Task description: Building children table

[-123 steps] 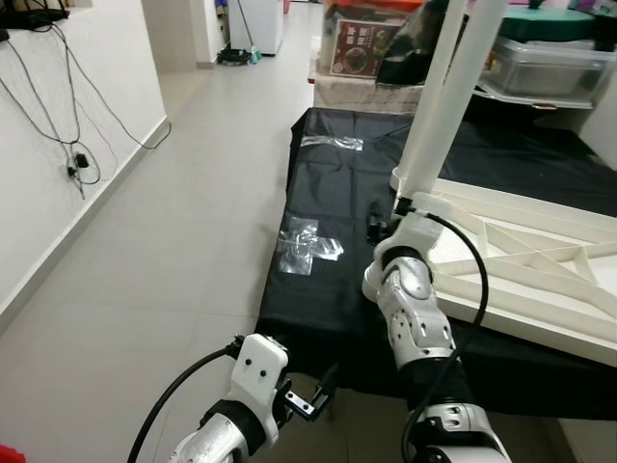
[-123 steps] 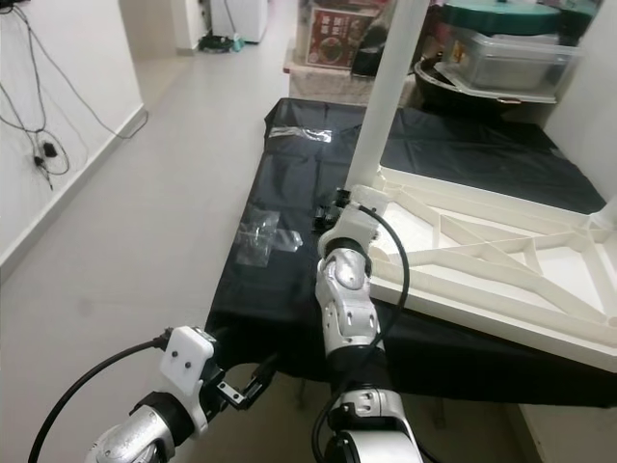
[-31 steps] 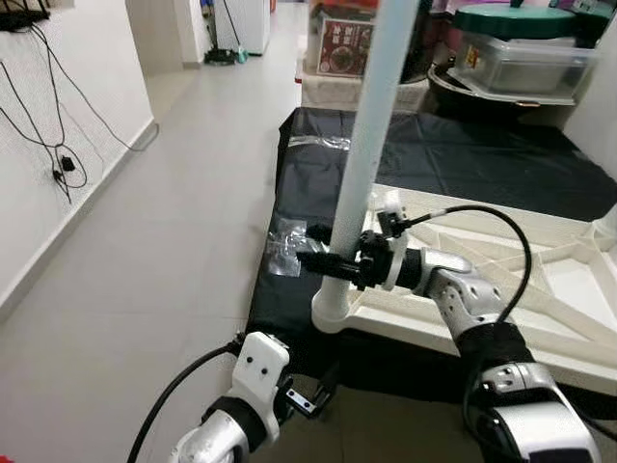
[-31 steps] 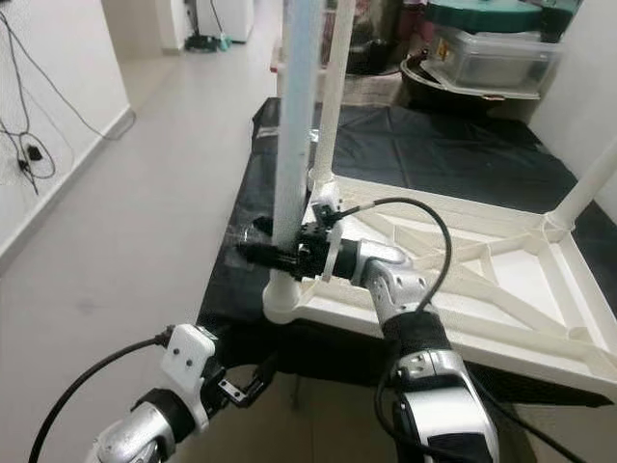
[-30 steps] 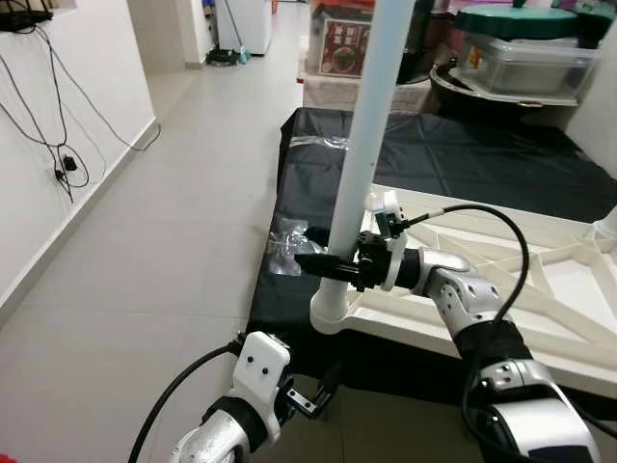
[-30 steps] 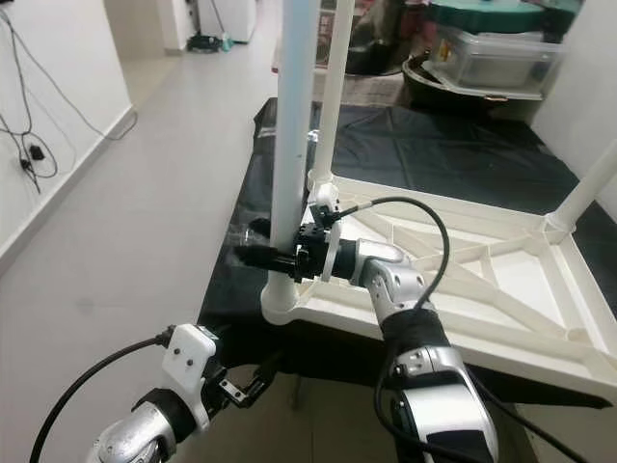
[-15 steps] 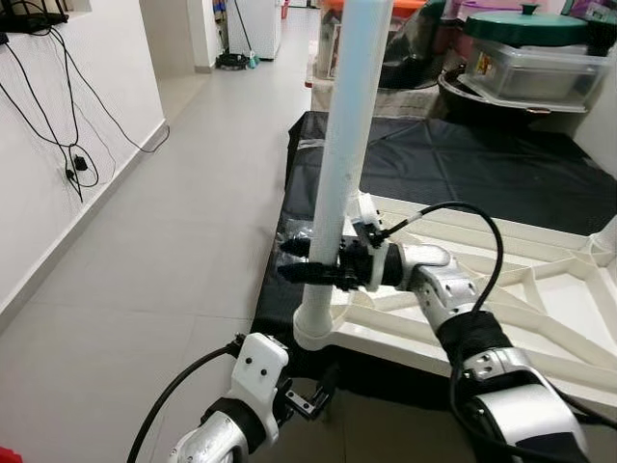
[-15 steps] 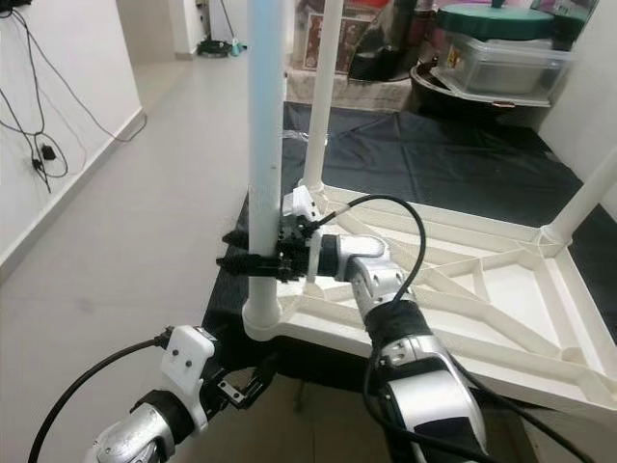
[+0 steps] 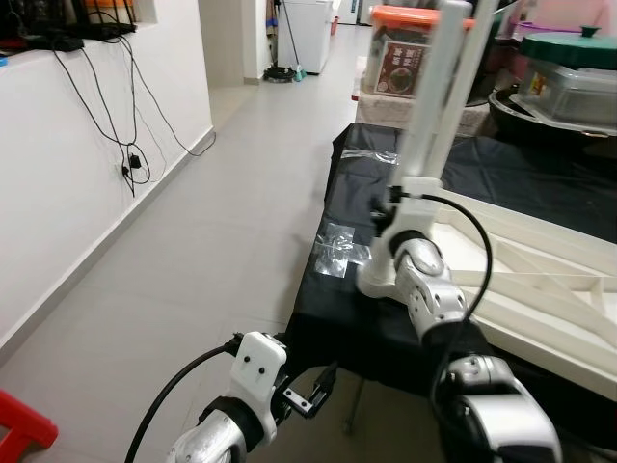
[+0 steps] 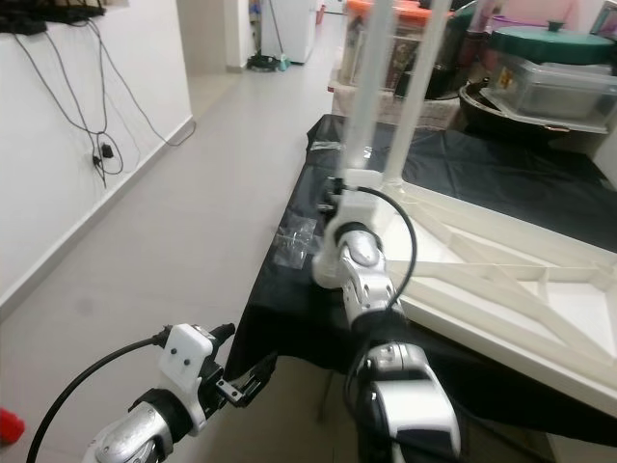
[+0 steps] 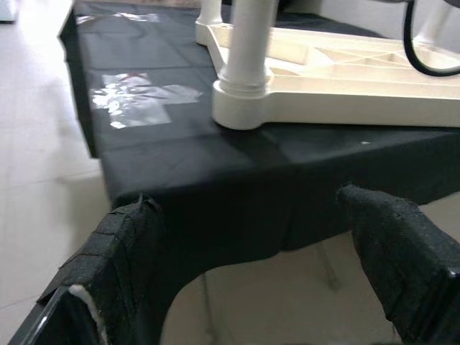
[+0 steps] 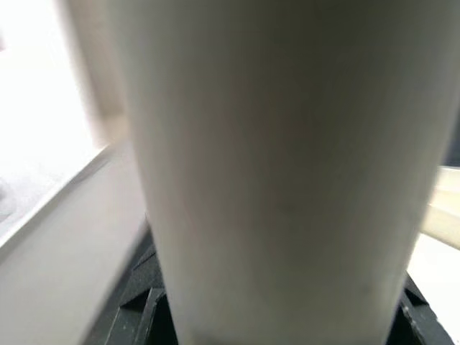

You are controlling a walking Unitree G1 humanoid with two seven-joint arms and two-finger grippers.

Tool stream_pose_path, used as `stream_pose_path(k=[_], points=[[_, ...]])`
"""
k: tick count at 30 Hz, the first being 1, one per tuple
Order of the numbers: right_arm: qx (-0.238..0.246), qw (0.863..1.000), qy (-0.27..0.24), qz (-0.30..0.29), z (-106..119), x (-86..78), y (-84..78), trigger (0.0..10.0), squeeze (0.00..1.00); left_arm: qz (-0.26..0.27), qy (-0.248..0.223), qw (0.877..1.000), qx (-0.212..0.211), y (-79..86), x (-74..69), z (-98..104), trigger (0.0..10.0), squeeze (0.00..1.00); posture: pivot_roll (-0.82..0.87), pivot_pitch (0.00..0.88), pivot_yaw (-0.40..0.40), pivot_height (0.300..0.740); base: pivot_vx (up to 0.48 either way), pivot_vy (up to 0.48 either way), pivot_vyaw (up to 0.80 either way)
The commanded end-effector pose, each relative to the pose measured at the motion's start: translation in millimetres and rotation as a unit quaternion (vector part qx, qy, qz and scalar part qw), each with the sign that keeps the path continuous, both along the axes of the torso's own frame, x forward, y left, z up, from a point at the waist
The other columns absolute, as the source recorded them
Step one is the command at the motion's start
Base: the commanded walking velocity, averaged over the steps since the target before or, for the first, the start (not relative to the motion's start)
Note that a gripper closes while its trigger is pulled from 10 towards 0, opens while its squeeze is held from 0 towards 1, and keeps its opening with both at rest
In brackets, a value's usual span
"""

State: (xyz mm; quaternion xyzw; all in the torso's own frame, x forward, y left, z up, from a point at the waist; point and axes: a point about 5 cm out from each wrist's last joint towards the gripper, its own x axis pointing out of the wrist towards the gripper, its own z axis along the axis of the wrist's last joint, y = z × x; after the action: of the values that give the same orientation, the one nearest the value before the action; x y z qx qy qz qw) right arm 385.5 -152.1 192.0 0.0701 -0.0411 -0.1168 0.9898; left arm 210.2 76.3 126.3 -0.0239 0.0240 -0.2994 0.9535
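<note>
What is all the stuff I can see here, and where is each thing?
Tabletop: one, white, upside down on the black sheet, ribs facing up.
Legs: two in view, white, upright at the tabletop's near left corner and just behind it.
Sheet: one, black, under the tabletop.
Tape: clear patches on the sheet's left side.
Tub: one, clear with green lid, behind on the right.
Jar: one, orange-lidded, behind the legs.
Cables: black, on the left wall.
Left gripper: black, open, low in front of the sheet's edge.
Right gripper: black, against the near leg.
</note>
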Motion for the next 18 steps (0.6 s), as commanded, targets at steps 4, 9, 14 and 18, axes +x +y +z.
stream_pose_path(k=[4, 9, 14, 18], points=[[0.088, 0.991, 0.019, -0.1, -17.5, -16.3, -5.2, 0.0, 0.0, -0.002, 0.007, 1.0, 0.005, -0.6, -0.1, -4.1, 10.0, 0.0, 0.14, 0.073, -0.068, 0.74, 0.0, 0.0, 0.0], [0.069, 0.998, -0.001, -0.003, -15.2, -11.4, 27.8, 10.0, 1.0, 0.0, 0.006, 1.0, 0.004, -1.0, 0.2, -3.9, 10.0, 0.0, 0.14, 0.074, -0.07, 0.74, 0.0, 0.0, 0.0], [0.049, 0.998, -0.037, 0.023, -5.8, -8.7, 29.4, 10.0, 0.0, -0.001, 0.007, 1.0, 0.004, -1.1, 0.2, -4.0, 10.0, 0.0, 0.13, 0.076, -0.07, 0.74, 0.0, 0.0, 0.0], [0.059, 0.99, -0.065, 0.107, 2.1, -8.0, 34.1, 10.0, 0.0, -0.001, 0.007, 1.0, 0.004, -1.1, 0.2, -4.1, 10.0, 0.0, 0.13, 0.075, -0.067, 0.74, 0.0, 0.0, 0.0]])
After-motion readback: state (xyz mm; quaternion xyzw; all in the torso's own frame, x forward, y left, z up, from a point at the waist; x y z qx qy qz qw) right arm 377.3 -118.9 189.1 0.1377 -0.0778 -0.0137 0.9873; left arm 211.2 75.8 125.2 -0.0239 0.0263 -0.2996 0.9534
